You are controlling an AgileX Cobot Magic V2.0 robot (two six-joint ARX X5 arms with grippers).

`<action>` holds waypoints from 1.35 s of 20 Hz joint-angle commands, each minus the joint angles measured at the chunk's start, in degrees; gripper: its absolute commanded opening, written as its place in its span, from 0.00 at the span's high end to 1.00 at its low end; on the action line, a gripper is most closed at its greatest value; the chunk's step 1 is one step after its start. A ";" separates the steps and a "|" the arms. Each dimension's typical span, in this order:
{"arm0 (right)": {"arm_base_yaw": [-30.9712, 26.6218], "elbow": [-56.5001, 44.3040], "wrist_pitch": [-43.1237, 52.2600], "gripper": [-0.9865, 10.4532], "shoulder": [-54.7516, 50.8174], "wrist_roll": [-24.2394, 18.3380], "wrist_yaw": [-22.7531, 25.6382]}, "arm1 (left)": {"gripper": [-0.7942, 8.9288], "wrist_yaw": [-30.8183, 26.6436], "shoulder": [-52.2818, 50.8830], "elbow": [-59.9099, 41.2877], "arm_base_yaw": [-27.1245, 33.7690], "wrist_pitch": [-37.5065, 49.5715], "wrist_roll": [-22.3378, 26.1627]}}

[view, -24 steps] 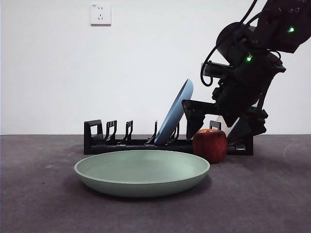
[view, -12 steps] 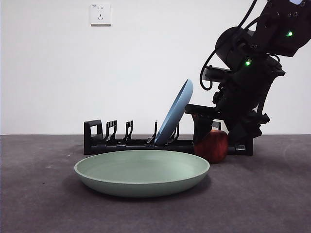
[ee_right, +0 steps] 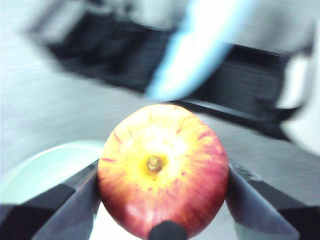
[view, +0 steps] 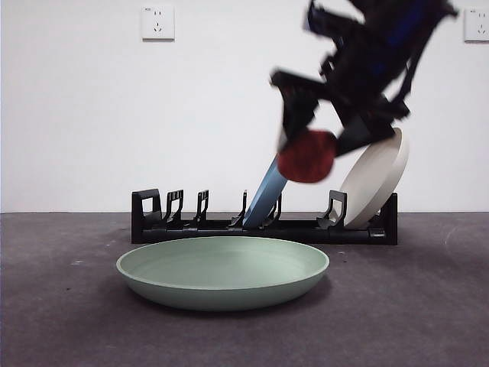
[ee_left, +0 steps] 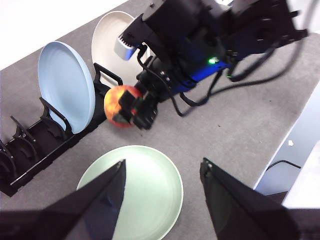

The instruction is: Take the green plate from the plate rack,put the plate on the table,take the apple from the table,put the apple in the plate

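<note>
Nearest the front camera, the green plate point(view: 222, 272) lies flat on the dark grey table point(view: 61, 321), rim up, with nothing in it. Above its right edge and well clear of the table, my right gripper point(view: 312, 138) holds the apple point(view: 306, 155) in the air; the arm reaches in from the upper right, blurred and dark. In my right wrist view the two black jaws press against either side of the apple point(ee_right: 163, 168), its yellowish stem end facing the camera, with a pale green curve of the plate point(ee_right: 45, 167) below it. My left gripper point(ee_left: 162, 187) hangs high over the table with its jaws spread apart and nothing between them; from there I see the plate point(ee_left: 135, 190), the apple point(ee_left: 119, 105) in the other gripper, and the rack beyond. Behind the plate, the black plate rack point(view: 263, 222) runs along the back of the table. A blue plate point(view: 266, 193) leans in a middle slot, and a beige plate point(view: 376, 177) leans at the right end. A white wall with a socket point(view: 157, 22) closes the scene.
</note>
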 commanded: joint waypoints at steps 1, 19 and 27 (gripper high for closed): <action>4.98 -0.11 -1.42 0.93 0.07 -0.31 0.00 | 0.66 -0.20 0.02 -0.04 -0.20 0.31 -0.37; 15.52 -0.15 -0.55 0.80 15.41 0.50 0.37 | 0.66 -0.15 0.02 -0.04 -0.20 0.26 -0.42; 15.52 -0.11 -0.37 0.36 13.44 0.48 0.22 | 0.66 -0.15 0.02 -0.04 -0.20 0.22 -0.39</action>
